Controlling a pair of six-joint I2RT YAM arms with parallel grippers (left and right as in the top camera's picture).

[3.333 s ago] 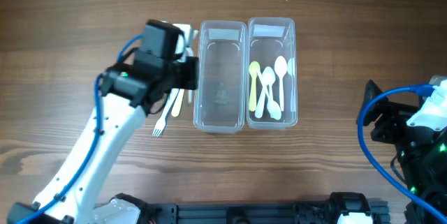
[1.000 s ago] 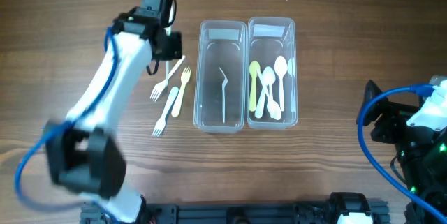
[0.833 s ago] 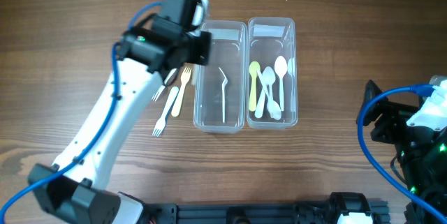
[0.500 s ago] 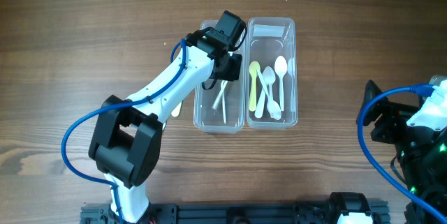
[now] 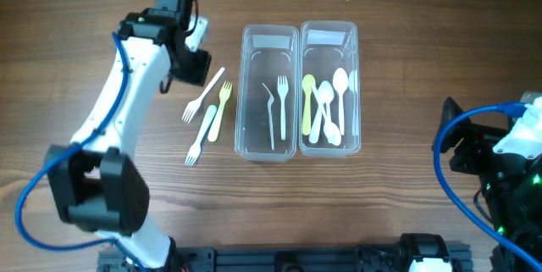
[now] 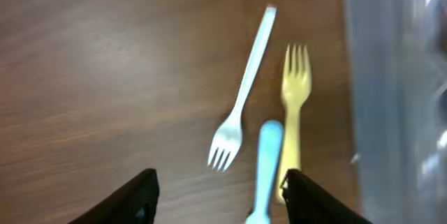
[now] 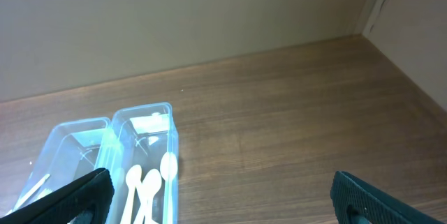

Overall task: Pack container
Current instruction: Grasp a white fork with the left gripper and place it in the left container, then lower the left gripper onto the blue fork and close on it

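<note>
Two clear containers stand side by side. The left container (image 5: pixel 254 141) holds two pale forks (image 5: pixel 276 113); the right container (image 5: pixel 351 52) holds several spoons (image 5: pixel 324 111). Left of them on the table lie a white fork (image 5: pixel 203 94) (image 6: pixel 241 105), a yellow fork (image 5: pixel 218 111) (image 6: pixel 293 112) and a light blue fork (image 5: pixel 199 136) (image 6: pixel 265 168). My left gripper (image 5: pixel 188 56) (image 6: pixel 220 199) hovers over these loose forks, open and holding nothing. My right gripper (image 7: pixel 227 199) stays far right, open and holding nothing, looking toward the containers (image 7: pixel 143 123).
The right arm (image 5: pixel 495 170) with its blue cable sits at the table's right edge. The left arm (image 5: pixel 127 111) stretches up the left side of the wooden table (image 5: pixel 406 18).
The left arm swung over the left container and back to the left above the loose forks. Its jaws opened. The container now holds two forks instead of none.
</note>
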